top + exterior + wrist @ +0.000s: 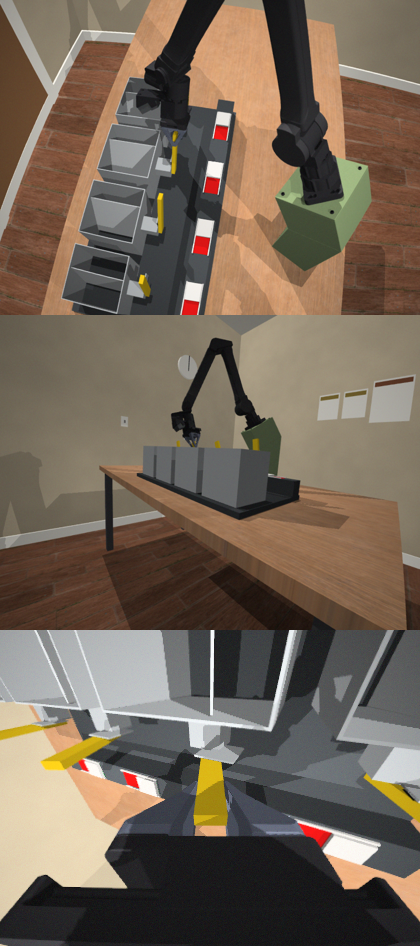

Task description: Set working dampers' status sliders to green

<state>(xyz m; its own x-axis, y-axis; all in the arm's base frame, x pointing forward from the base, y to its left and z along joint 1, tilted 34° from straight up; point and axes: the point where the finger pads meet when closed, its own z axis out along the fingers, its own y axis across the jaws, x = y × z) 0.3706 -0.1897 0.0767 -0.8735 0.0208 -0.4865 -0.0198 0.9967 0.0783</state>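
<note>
The yellow lever (pixel 173 160) (pixel 210 792) at the second damper (pixel 128 155) (pixel 165 464) (pixel 185 670), counting from the top of the overhead view, stands between the fingers (pixel 167 132), which are drawn in narrow and hold it from both sides. That damper sits behind its slider (pixel 213 177), which shows red beside its white cover. Above that damper in the overhead view is another damper (pixel 126 111) with a red-showing slider (pixel 222 125); below it are two more dampers, their sliders (pixel 202 237) (pixel 192 298) also red. Across the bench (pixel 264 68) (pixel 305 552) from it, beyond the sliders, the black arm (pixel 291 61) (pixel 234 371) rises from a green pedestal (pixel 352 203) (pixel 273 443).
</note>
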